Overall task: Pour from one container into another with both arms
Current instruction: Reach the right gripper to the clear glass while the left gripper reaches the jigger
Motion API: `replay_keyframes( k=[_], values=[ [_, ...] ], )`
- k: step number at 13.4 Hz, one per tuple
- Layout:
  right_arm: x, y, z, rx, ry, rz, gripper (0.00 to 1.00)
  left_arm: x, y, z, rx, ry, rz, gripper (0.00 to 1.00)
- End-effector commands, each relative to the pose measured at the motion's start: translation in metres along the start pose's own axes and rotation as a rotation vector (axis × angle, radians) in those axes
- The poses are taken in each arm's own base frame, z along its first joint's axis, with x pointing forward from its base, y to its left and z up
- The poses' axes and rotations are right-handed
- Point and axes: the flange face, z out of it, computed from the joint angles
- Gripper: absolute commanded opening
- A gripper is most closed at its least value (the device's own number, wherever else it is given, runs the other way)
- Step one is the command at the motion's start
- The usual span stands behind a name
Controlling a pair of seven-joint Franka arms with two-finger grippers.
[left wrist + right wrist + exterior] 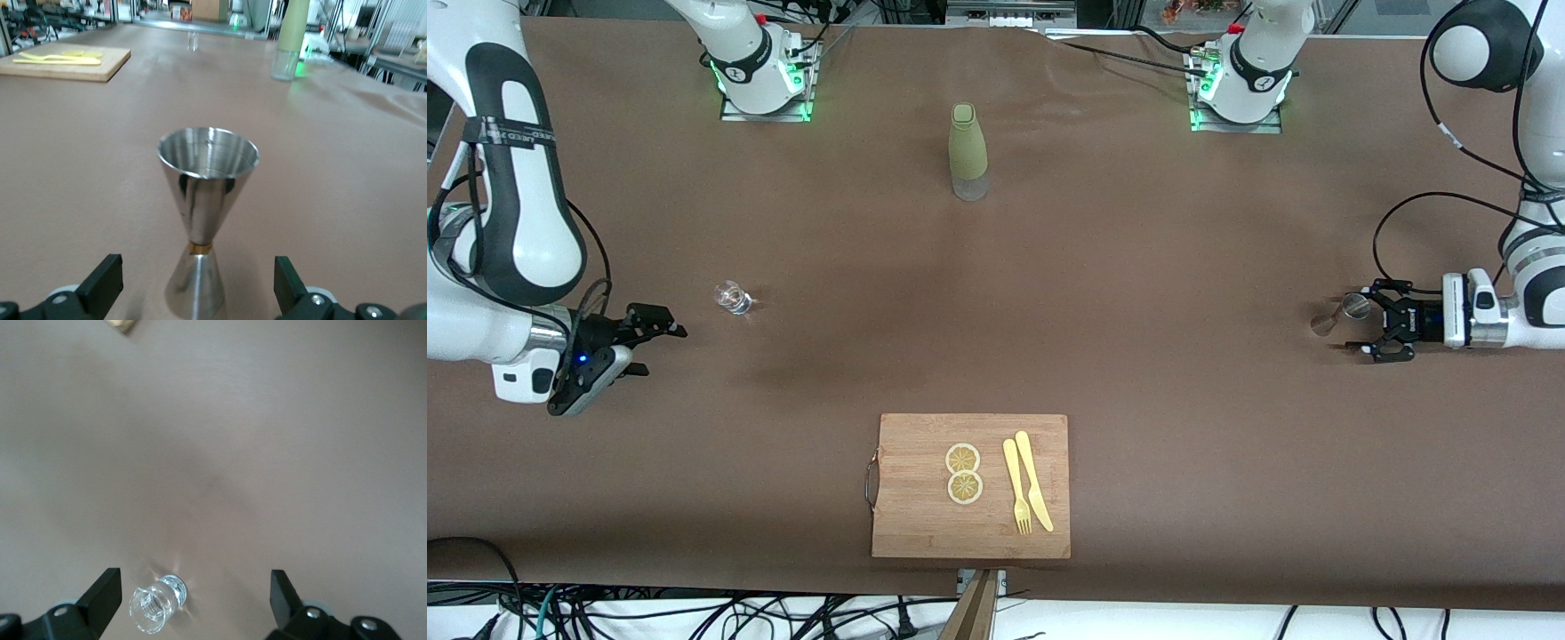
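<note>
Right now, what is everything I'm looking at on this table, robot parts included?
Table: one, brown surface, under everything.
Drinking glass: one, clear, tiny, toward the right arm's end of the table.
Jigger: one, silver metal, hourglass shape, upright toward the left arm's end.
Bottle: one, olive green, upright, mid-table between the two arm bases.
Cutting board: one, light wood with a metal handle, nearest the front camera.
Lemon slices: two, yellow, on the board.
Fork: one, pale yellow, on the board beside the slices.
Knife: one, pale yellow, beside the fork.
Right gripper: one, black, open, raised near the glass, touching nothing.
Left gripper: one, black, open, fingers either side of the jigger, not closed on it.
</note>
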Motion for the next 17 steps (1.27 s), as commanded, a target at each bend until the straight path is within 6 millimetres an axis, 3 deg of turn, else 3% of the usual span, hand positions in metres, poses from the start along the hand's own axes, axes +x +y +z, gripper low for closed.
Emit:
replay_keyframes(
  k=[1,5,11,17],
  values=[
    [-0.03,-0.003,-0.005,0.033,0.066,-0.133,0.99,-0.009,-0.002,0.005,0.013,0.059,0.09,1.0],
    [-0.07,0.011,0.017,0.118,0.247,-0.304,0.99,0.003,-0.005,0.0,-0.013,0.106,0.134,1.0],
    [-0.124,0.018,0.057,0.205,0.419,-0.429,0.99,-0.002,-0.002,0.004,-0.008,0.121,0.216,0.99],
    [-0.165,0.033,0.103,0.282,0.533,-0.527,0.99,-0.003,-0.004,0.01,-0.014,0.128,0.218,0.89]
  ],
)
